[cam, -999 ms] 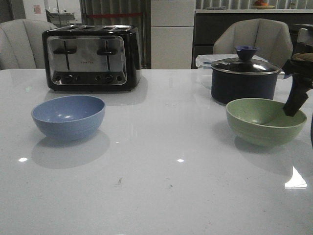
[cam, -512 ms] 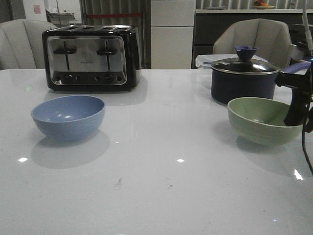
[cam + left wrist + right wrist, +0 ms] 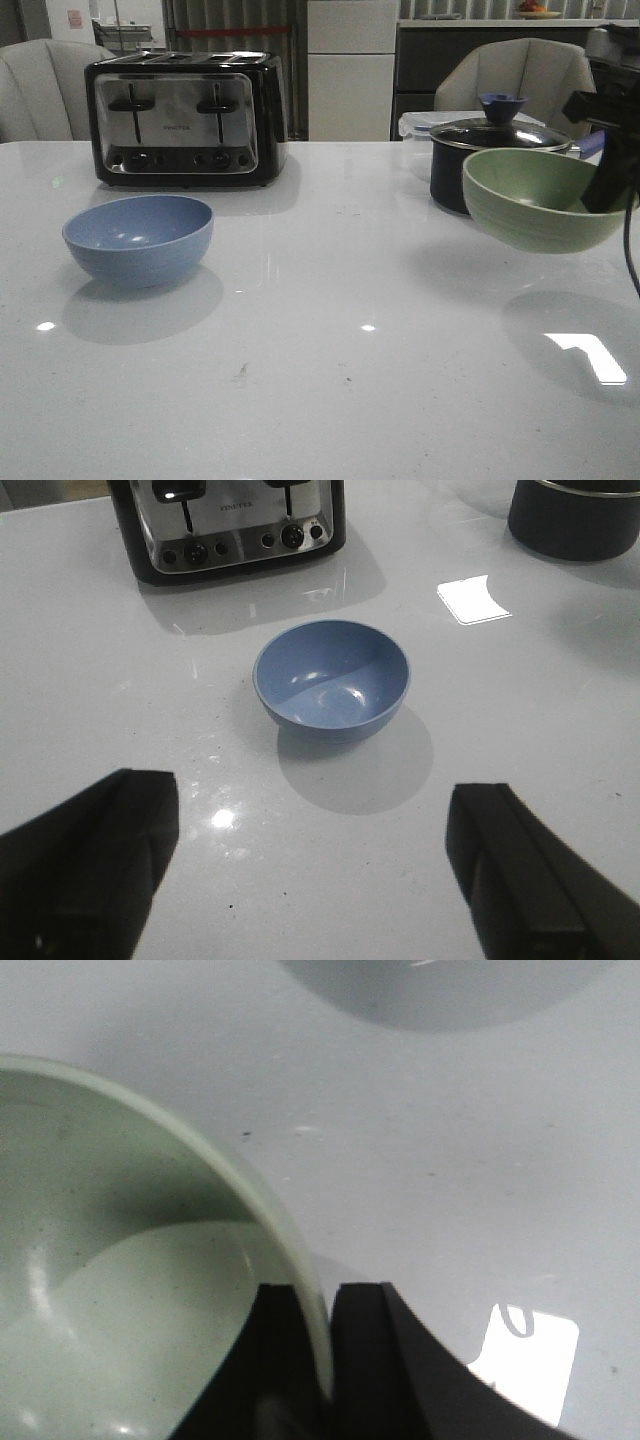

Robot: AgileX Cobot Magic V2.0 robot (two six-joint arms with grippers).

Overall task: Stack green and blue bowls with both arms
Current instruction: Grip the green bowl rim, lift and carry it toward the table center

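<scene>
While the right gripper (image 3: 322, 1360) pinches the rim of the green bowl (image 3: 540, 200), that bowl hangs clear of the white table (image 3: 330, 380) before the navy saucepan (image 3: 490, 150). Blue bowl (image 3: 331, 678) rests near the toaster (image 3: 185, 118); left gripper (image 3: 320, 870) spread wide, empty.

Glossy white table (image 3: 330, 380) carrying a blue bowl (image 3: 138, 239) centred ahead of the spread left gripper (image 3: 320, 880), a toaster (image 3: 185, 118) beyond that bowl, and a lidded saucepan (image 3: 497, 158) apparently resting near the right gripper (image 3: 325, 1360).
</scene>
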